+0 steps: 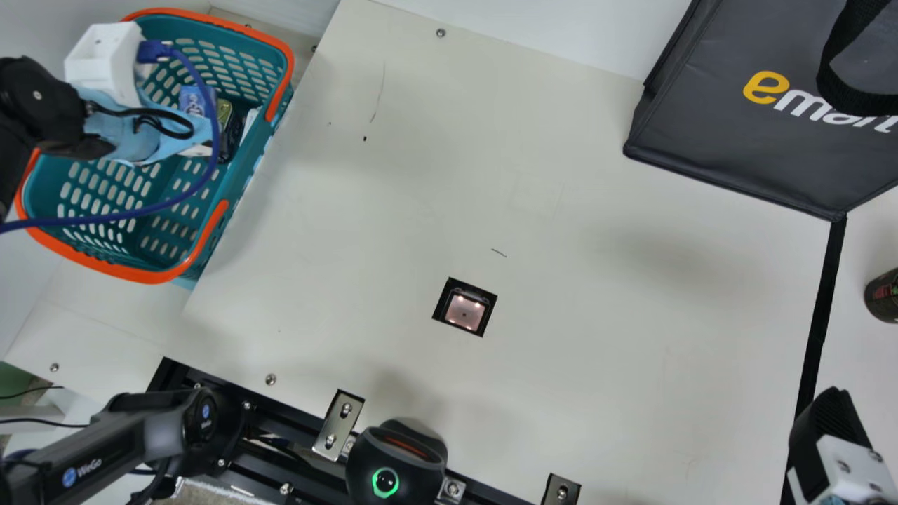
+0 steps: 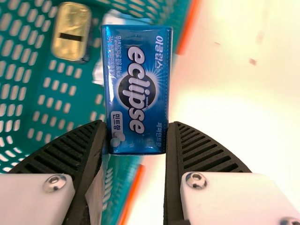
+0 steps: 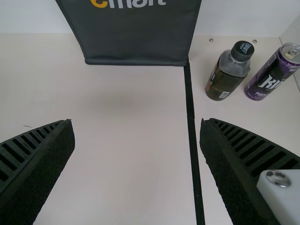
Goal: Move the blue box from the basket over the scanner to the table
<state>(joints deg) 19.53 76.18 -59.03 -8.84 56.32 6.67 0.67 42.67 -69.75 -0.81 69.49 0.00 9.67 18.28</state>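
Observation:
At the upper left in the main view, my left gripper [image 1: 224, 143] is over the basket [image 1: 238, 184], its fingertips partly hidden by the arm. The blue box [image 1: 196, 101] shows close by there. In the left wrist view, my left gripper [image 2: 136, 138] is shut on the lower end of the blue box [image 2: 137, 86], its printed face toward the camera. A square scanner window [image 1: 464, 311] glows in the middle of the table [image 1: 561, 210]. My right gripper [image 1: 829, 438] is at the main view's lower right; in the right wrist view my right gripper [image 3: 137, 123] stands open with nothing between its fingers.
A gold tin [image 2: 71, 32] lies in the basket, with a pale packet [image 2: 123, 18] near it. A dark bag [image 1: 708, 105] stands at the back right. A bottle [image 3: 228, 71] and a purple can [image 3: 274, 72] stand beyond the black strip [image 3: 191, 117]. A black device [image 1: 396, 459] is at the front edge.

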